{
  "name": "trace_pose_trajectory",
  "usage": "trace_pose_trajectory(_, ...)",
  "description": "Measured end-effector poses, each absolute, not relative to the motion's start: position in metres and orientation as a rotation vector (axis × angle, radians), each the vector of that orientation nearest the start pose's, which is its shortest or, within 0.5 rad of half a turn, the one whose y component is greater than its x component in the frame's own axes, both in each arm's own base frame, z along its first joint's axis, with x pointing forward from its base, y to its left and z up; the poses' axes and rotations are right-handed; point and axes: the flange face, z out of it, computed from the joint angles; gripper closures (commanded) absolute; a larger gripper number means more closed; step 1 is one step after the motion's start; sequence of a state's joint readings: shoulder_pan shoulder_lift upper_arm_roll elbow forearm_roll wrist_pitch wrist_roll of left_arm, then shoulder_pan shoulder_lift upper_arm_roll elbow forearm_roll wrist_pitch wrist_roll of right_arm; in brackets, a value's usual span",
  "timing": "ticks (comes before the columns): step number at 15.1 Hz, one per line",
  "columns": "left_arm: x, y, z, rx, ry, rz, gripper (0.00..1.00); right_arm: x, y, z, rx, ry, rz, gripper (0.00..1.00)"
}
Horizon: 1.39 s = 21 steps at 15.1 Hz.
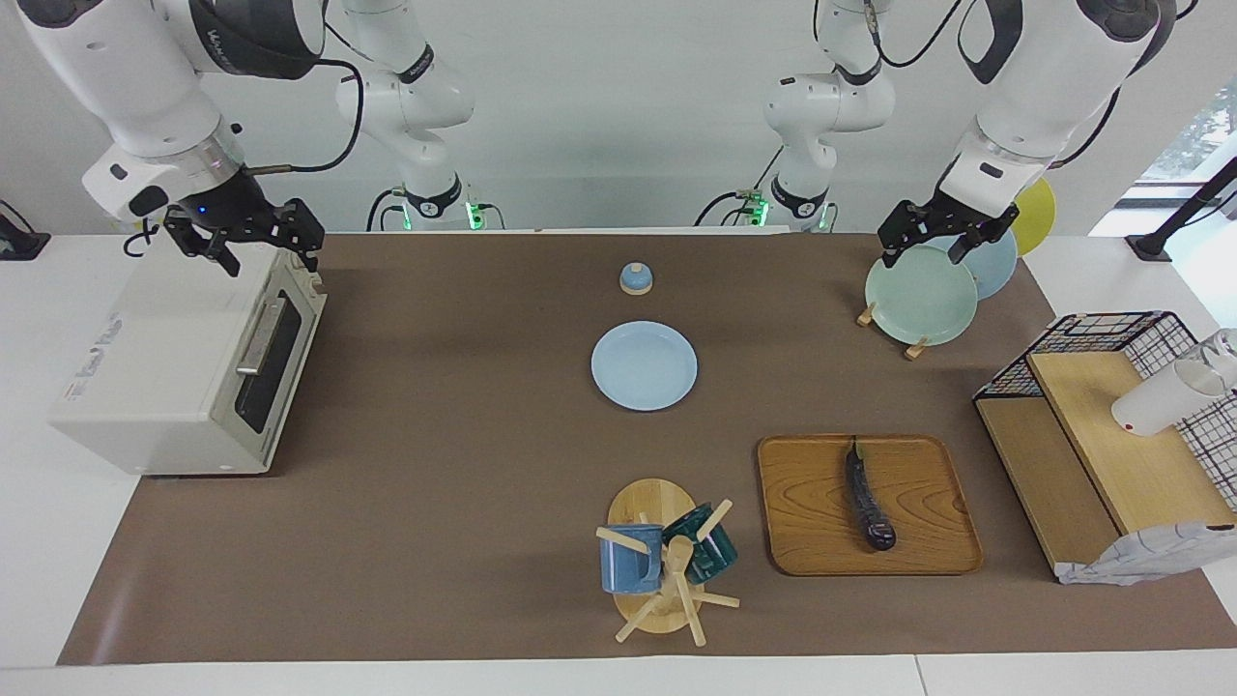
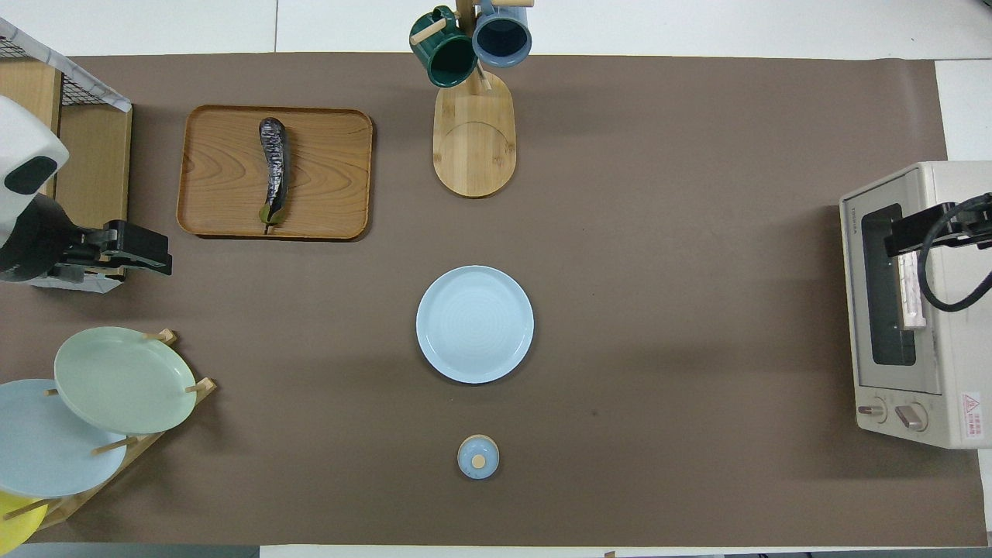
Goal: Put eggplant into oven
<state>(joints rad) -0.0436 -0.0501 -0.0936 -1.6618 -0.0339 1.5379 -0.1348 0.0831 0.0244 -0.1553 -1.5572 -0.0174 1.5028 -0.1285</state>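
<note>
The eggplant, slim and dark purple-black, lies on a wooden tray toward the left arm's end of the table, its thin stem end pointing toward the robots; it also shows in the overhead view. The off-white oven stands at the right arm's end, its door shut; the overhead view shows it too. My right gripper is open and empty, up over the oven's top near the door edge. My left gripper is open and empty, up over the plate rack.
A blue plate lies mid-table, with a small blue lidded knob nearer to the robots. A mug tree with two mugs stands beside the tray. A rack of plates and a wire-and-wood shelf stand at the left arm's end.
</note>
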Motion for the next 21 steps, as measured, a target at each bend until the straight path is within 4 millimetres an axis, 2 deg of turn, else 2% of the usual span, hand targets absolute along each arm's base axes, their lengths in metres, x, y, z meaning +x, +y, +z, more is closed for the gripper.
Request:
trace_pose_trajectory(10,0.527,-0.084,0.606,-3.159,0.020,0.122,0.00,0.553,-0.044,0.611,-3.152,-0.058,0.124,0.00)
trace_pose_trajectory(13,0.531,-0.085,0.608,-3.166,0.017,0.062,0.00,0.553,-0.044,0.609,-3.152,-0.057,0.128,0.00)
trace_pose_trajectory(14,0.534,-0.086,0.607,-3.169,0.017,0.039,0.00,0.553,-0.044,0.607,-3.151,-0.057,0.132,0.09)
trace_pose_trajectory(15,0.536,-0.086,0.604,-3.171,0.016,0.019,0.00,0.552,-0.044,0.604,-3.150,-0.071,0.131,0.65)
trace_pose_trajectory(16,0.540,-0.086,0.601,-3.175,0.016,0.005,0.00,0.553,-0.044,0.600,-3.149,-0.105,0.117,1.00)
trace_pose_trajectory(19,0.557,-0.090,0.578,-3.200,0.010,0.010,0.00,0.549,-0.046,0.574,-3.144,-0.172,0.076,1.00)
trace_pose_trajectory(21,0.574,-0.091,0.553,-3.205,0.007,0.023,0.00,0.544,-0.046,0.554,-3.143,-0.194,0.029,1.00)
